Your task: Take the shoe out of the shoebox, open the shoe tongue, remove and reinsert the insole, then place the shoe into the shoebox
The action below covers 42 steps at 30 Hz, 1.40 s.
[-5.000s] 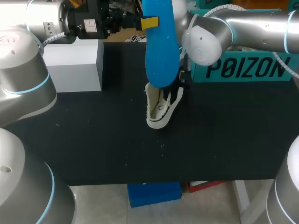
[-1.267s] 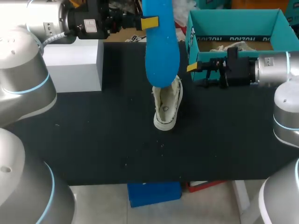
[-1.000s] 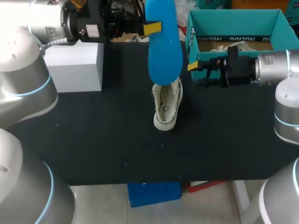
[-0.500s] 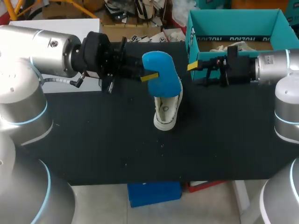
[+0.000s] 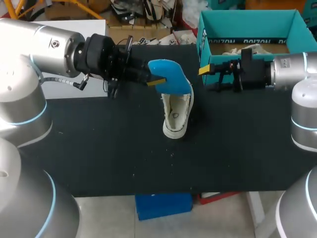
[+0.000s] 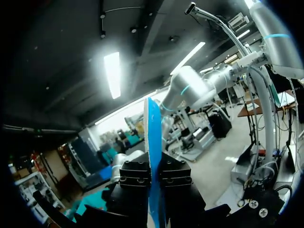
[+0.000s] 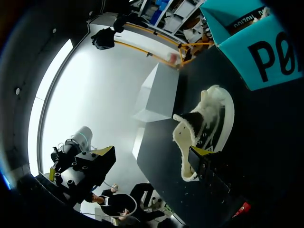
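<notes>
Blue insole (image 5: pixel 172 78) edge over shoe (image 5: pixel 177 117) opening

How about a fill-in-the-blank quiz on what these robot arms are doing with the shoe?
The left gripper is shut on a ____ insole. The white sneaker lies on the black ____, not in the teal shoebox. The right gripper is ____ and holds nothing. Missing words: blue; table; open.
</notes>
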{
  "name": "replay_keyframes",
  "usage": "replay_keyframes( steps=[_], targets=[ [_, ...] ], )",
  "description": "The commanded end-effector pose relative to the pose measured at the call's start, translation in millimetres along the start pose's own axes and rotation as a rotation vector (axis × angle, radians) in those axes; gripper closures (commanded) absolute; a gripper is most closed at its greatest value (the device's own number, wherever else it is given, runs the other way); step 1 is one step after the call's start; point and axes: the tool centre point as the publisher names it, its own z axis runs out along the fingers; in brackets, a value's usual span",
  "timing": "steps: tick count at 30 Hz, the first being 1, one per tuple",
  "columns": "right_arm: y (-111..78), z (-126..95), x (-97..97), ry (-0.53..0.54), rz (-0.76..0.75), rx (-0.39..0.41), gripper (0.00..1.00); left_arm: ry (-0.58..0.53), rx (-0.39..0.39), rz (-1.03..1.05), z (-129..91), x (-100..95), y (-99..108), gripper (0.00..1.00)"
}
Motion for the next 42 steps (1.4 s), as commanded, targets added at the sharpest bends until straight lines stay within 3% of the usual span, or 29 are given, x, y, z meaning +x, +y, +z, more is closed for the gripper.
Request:
replay_keyframes(
  steps=[1, 3, 4, 6, 7, 8, 16, 23, 30, 35, 42],
  targets=[
    [-0.7, 1, -0.3, 0.0, 0.0, -0.004, 0.0, 0.001, 0.0, 0.002, 1, -0.8, 2, 1.0],
    [-0.7, 1, -0.3, 0.0, 0.0, -0.004, 0.0, 0.016, -0.059, 0.112, -1, 17.3, 0, 1.0],
    [-0.7, 1, -0.3, 0.0, 0.0, -0.004, 0.0, 0.008, -0.02, 0.116, -4, 28.3, 1, 1.0],
    [-0.7, 1, -0.3, 0.0, 0.0, -0.004, 0.0, 0.001, -0.067, 0.179, -9, 45.8, 8, 1.0],
    [-0.7, 1, -0.3, 0.0, 0.0, -0.004, 0.0, -0.026, -0.035, 0.179, -14, 54.2, 11, 1.0],
    [-0.7, 1, -0.3, 0.0, 0.0, -0.004, 0.0, -0.032, -0.08, 0.213, -19, 61.0, 17, 1.0],
    [-0.7, 1, -0.3, 0.0, 0.0, -0.004, 0.0, -0.103, -0.072, 0.375, -35, 91.4, 31, 1.0],
    [-0.7, 1, -0.3, 0.0, 0.0, -0.004, 0.0, -0.094, -0.139, 0.516, -42, 109.2, 56, 1.0],
    [-0.7, 1, -0.3, 0.0, 0.0, -0.004, 0.0, -0.118, -0.138, 0.619, -43, 120.0, 86, 1.0],
    [-0.7, 1, -0.3, 0.0, 0.0, -0.004, 0.0, -0.132, -0.178, 0.707, -45, 127.3, 103, 1.0],
    [-0.7, 1, -0.3, 0.0, 0.0, -0.004, 0.0, -0.132, -0.186, 0.654, -46, 129.0, 105, 1.0]
  ],
)
